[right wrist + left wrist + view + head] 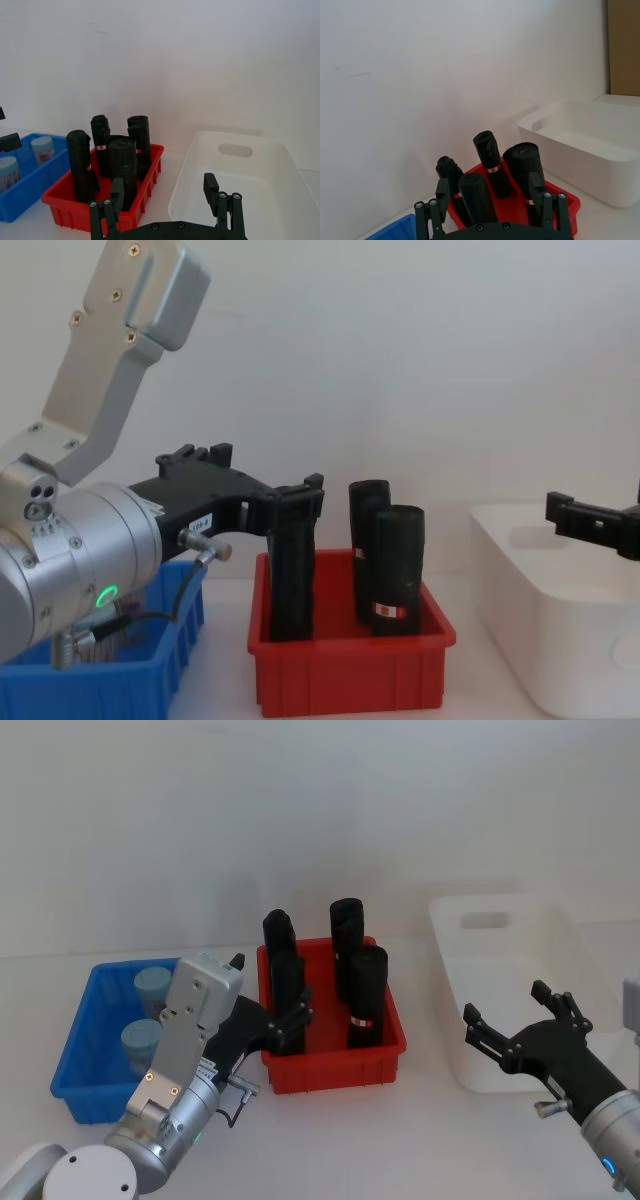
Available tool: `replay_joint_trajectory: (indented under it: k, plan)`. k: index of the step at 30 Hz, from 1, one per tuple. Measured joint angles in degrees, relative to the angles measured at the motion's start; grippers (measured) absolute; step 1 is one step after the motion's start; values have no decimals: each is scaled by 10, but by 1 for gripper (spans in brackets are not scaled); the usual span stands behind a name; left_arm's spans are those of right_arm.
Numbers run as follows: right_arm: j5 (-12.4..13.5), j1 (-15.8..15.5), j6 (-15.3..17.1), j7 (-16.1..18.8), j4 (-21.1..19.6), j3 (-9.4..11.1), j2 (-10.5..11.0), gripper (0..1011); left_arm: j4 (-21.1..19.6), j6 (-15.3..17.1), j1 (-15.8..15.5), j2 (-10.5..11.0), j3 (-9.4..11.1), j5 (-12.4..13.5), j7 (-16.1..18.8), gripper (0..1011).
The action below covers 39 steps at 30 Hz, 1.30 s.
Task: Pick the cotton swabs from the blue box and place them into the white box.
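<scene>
My left pincer, spread wide, hovers beside the bright blue plastic bin holding two blue-capped cotton-swab jars; my right pincer, likewise spread, fronts the glossy white tub.

The left gripper is matt black, on a silver-grey arm with a small green light. Just beside it, the blue box is bright blue, and the cotton swabs inside it have pale blue caps. Ahead of it, the red bin holds black rolls banded red and white. The right gripper is black too, and the white box beyond it is glossy white.
</scene>
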Motion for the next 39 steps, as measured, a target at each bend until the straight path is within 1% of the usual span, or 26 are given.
replay_joint_trajectory:
  k: [39]
  plan:
    - [0,0,0,0,0,0,0,1001,0,0,0,0,0,0,0,1000]
